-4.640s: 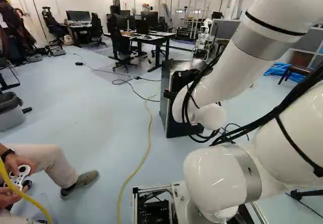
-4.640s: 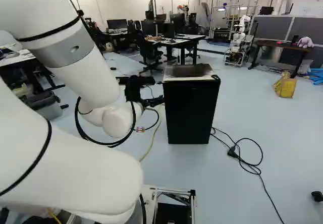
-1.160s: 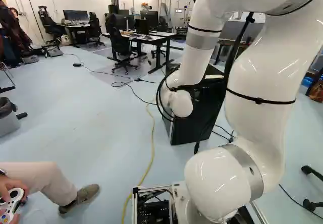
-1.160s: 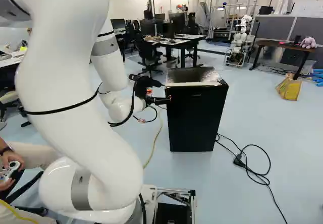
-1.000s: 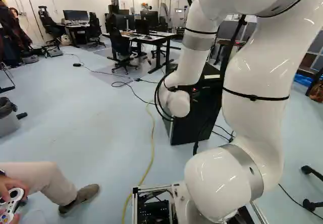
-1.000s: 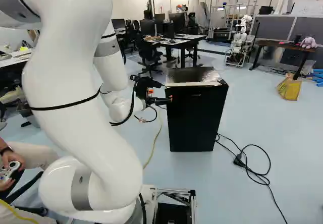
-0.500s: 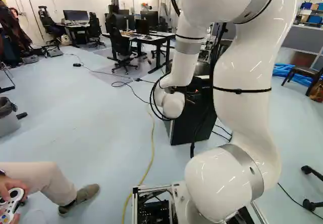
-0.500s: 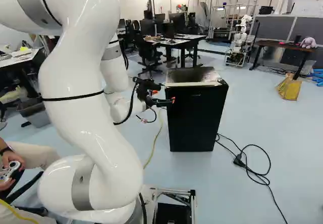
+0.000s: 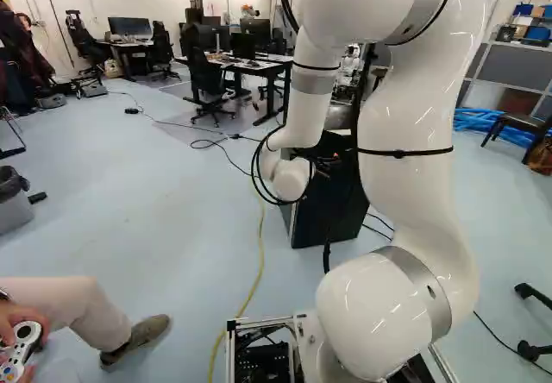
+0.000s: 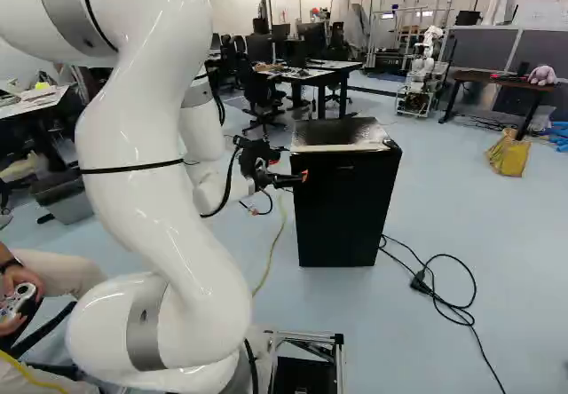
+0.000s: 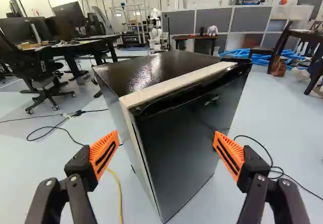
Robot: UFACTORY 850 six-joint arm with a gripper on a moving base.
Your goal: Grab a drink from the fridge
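Pale blue floor (image 9: pixel 129 193) is stretching across the room towards white walls at the back. Rising from its joint at the foot of both base views, the white arm (image 10: pixel 133 181) is bending over and reaching down towards the fridge (image 10: pixel 346 208). A black-legged desk (image 10: pixel 311 73) is standing farther back, holding up monitors, with office chairs around it. Nearer the arm, the fridge is sitting upright on the floor, its dark top catching the light and its closed black door hiding whatever is inside. Beyond it and to its right in the right base view, another robot (image 10: pixel 422 66) is standing near grey partitions. A yellow bag (image 10: pixel 506 154) is slumping on the floor well to the right of the fridge in that view. At the arm's far end, the black gripper (image 10: pixel 291 168) is hanging beside the fridge's upper part. Seen from the wrist, its fingers are standing wide apart and gripping nothing, while the fridge is showing ahead of them. Thinnest of all, a black cable (image 10: pixel 444 310) is looping beside the fridge, and a yellow cable (image 9: pixel 259 254) is trailing near its other side.
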